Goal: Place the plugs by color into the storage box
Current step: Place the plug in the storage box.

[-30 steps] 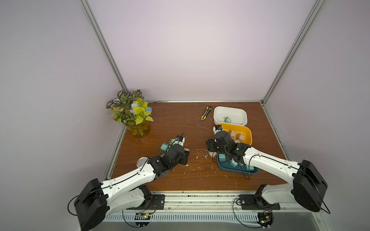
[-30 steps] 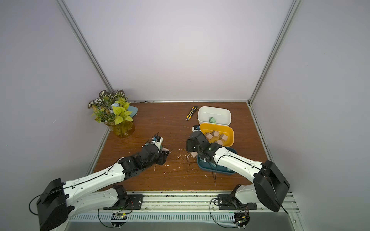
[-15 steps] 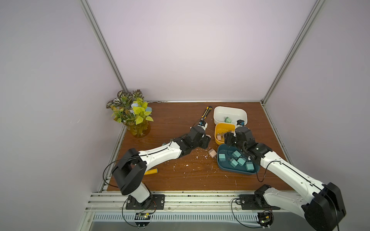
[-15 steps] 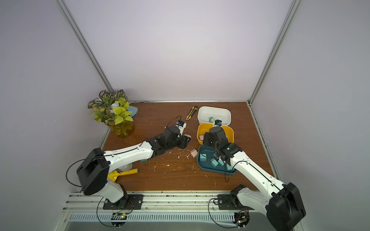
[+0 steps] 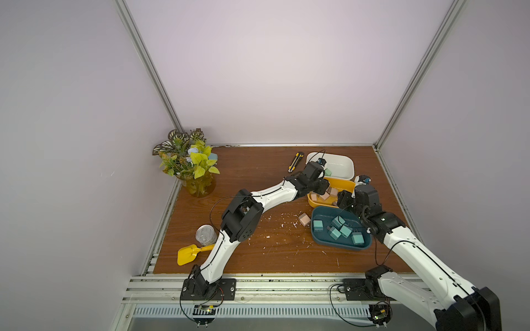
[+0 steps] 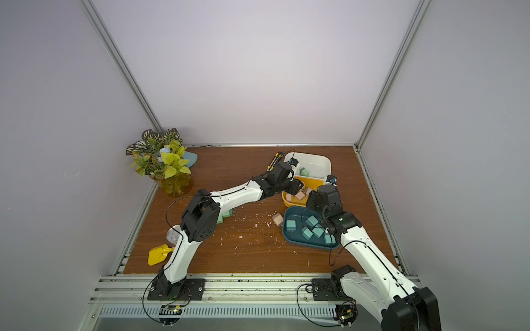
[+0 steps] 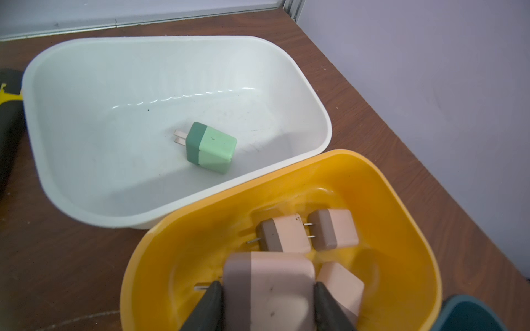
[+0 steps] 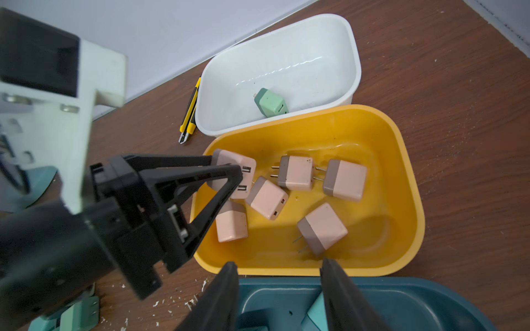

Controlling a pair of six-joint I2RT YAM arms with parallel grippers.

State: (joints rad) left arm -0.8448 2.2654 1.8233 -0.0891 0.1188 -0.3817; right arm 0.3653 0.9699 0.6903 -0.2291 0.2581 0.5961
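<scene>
Wooden table (image 5: pixel 258 258): your left gripper (image 7: pixel 266 283) clamps a pink plug (image 7: pixel 272 272) between its fingers, yellow bin (image 7: pixel 172 258) beneath; your right gripper (image 8: pixel 278 263) gapes empty, teal tray (image 8: pixel 430 301) below.

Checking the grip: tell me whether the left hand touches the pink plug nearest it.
Touching. Left wrist view: left hand pinches the pink plug from both sides.

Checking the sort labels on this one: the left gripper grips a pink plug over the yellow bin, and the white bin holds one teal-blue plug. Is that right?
Not quite. The white bin holds one mint green plug, not a teal-blue one; the left wrist view shows it clearly. The rest stands: the left gripper grips a pink plug over the yellow bin.
</scene>
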